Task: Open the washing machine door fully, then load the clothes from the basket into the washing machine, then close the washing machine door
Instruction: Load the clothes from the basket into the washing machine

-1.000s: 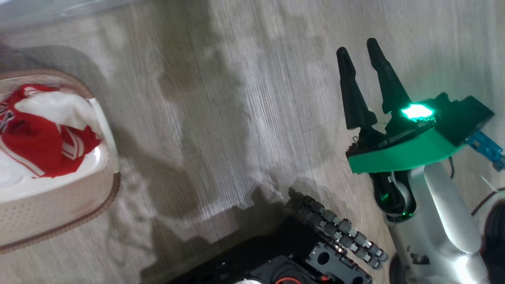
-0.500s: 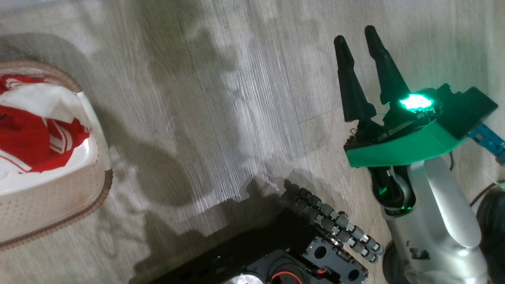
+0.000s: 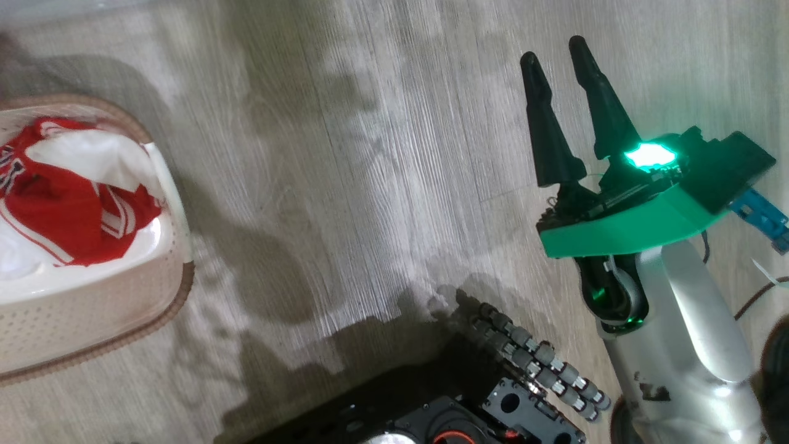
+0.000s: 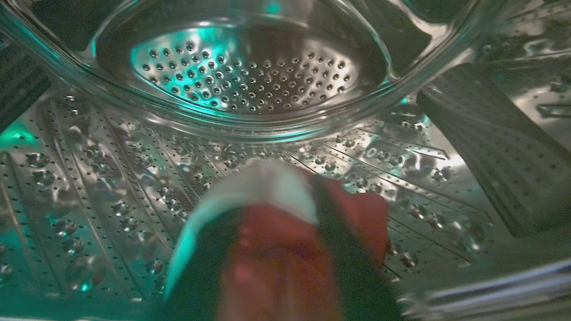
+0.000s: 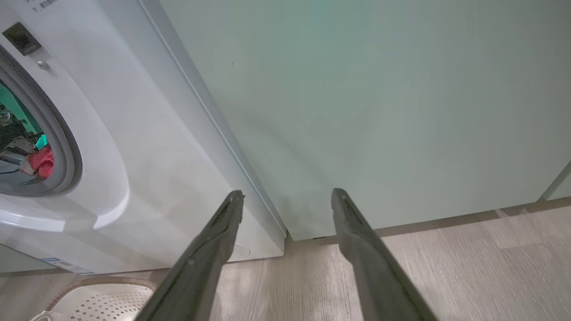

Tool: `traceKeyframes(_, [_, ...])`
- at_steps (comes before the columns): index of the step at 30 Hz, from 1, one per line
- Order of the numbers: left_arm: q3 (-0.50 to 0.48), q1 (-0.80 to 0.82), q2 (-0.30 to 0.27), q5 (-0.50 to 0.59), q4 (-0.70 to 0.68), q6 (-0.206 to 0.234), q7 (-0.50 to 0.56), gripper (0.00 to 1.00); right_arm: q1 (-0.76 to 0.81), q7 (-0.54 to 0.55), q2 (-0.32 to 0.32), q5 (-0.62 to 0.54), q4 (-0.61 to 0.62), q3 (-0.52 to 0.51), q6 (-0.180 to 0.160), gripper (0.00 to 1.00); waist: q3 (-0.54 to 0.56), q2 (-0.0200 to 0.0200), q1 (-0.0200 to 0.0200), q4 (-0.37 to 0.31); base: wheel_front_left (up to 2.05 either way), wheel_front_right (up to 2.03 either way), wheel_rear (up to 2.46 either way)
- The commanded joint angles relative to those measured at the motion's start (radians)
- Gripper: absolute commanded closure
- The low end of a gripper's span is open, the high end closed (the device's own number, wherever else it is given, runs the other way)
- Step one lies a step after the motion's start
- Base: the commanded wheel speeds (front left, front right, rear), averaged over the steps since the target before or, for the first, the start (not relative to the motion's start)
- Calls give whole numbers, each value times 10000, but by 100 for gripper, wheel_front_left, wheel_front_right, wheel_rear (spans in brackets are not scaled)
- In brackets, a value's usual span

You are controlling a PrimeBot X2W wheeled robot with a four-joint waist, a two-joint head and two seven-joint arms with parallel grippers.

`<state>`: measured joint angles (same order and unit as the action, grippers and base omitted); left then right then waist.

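Inside the perforated steel drum (image 4: 111,178) of the big white front-loading washing machine (image 5: 134,133), the left claw (image 4: 272,209) reaches in with a red and white fabric garment (image 4: 276,263) lying between its two dark fingers. The cloth fills the gap from one finger to the other and a white fold drapes over the left one. The left wrist view is too blurred to tell whether the fingers pinch the cloth or merely flank it. A dark ribbed paddle (image 4: 490,147) crosses the drum wall off to the right of the claw.

From the right wrist view, that red garment (image 5: 42,161) shows through the machine's grey rubber gasket (image 5: 67,142), well apart from the right claw (image 5: 287,194).

The right claw (image 3: 555,55) hangs over the pale wood-look floor (image 3: 345,185) with its fingers spread wide and nothing between them, pointing towards the seam where the machine meets a pale green flat cabinet (image 5: 379,111).

The cream-white perforated plastic basket (image 3: 179,296) with its brown woven-look rim sits on the floor far to the robot's left. More red and white striped clothes (image 3: 74,216) are heaped inside it, well apart from the right claw.
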<state>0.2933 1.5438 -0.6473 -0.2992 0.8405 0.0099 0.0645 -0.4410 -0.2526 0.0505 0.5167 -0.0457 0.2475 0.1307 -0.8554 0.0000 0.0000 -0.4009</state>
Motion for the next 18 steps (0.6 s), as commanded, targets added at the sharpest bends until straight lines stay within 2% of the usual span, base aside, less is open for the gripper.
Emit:
traceKeyframes(1, [-97, -70, -331, -2, -240, 83, -97, 0, 284, -91, -3, -93, 218, 54, 0, 0, 172, 0, 0, 86, 0, 0, 0])
traceKeyframes(9, [-659, -1852, 184, -843, -944, 472, -1352, 0, 512, -91, -3, -566, 77, -164, 0, 0, 1081, 0, 0, 623, 0, 0, 0])
traceKeyframes(12, [-973, -3438, 535, -1292, -2198, 803, -2061, 0, 672, -91, -3, -859, -45, -298, 0, 0, 1561, 0, 0, 1005, 0, 0, 0])
traceKeyframes(18, [-1300, -6228, 1026, -1680, -5124, 1652, -2625, 0, 891, -91, -3, -1343, -286, -556, 0, 0, 2211, 0, 0, 1585, 0, 0, 0])
